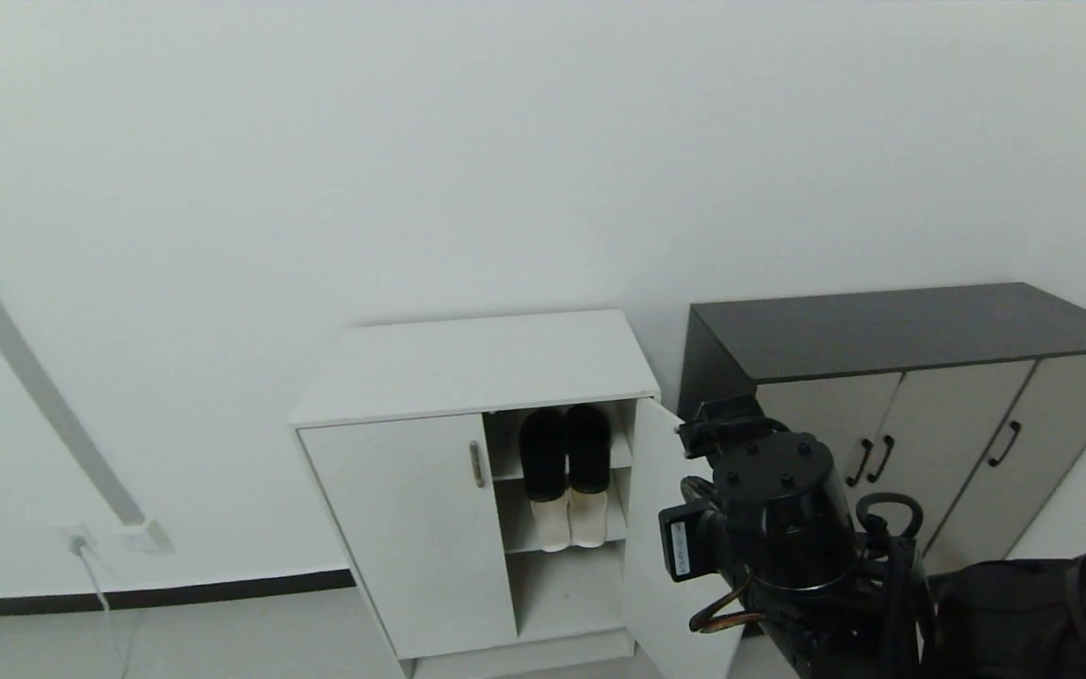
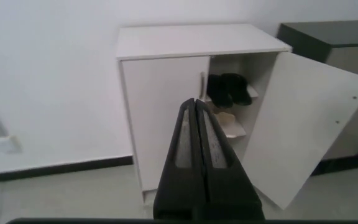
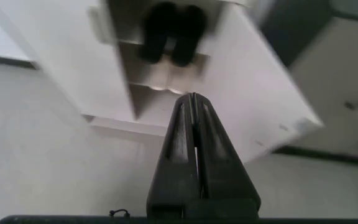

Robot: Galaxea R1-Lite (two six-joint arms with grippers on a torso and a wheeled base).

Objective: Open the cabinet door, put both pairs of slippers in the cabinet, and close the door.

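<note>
Cabinet (image 1: pixel 468 368) white, standing on floor (image 1: pixel 222 641) against wall (image 1: pixel 411 141). Left door (image 1: pixel 411 528) shut, slim handle (image 1: pixel 477 464) at its inner edge. Right door (image 1: pixel 656 471) swung wide open toward the robot's right, inside of cabinet on view.

Black slippers (image 1: pixel 565 448) on top shelf (image 1: pixel 503 469), side by side, ends jutting past shelf's front edge. White slippers (image 1: pixel 569 517) directly beneath on middle shelf (image 1: pixel 517 545), likewise paired and jutting out a little. Bottom shelf (image 1: pixel 567 589) below them.

Left pincer (image 2: pixel 195 102) closed tight, fingers pressed together with nothing between, held well back from cabinet and aimed at the edge of left door beside the opening. Right pincer (image 3: pixel 193 96) also fully closed and holding nothing, pointed toward the open compartment and lower part of cabinet, apart from right door. Right arm (image 1: pixel 779 509) low at right, in front of open door's outer edge; contact with door impossible to judge.

Dark cabinet (image 1: pixel 882 325) with grey doors just beside white one, on its right. Socket (image 1: pixel 79 540) low on wall at far left, cable hanging from it.
</note>
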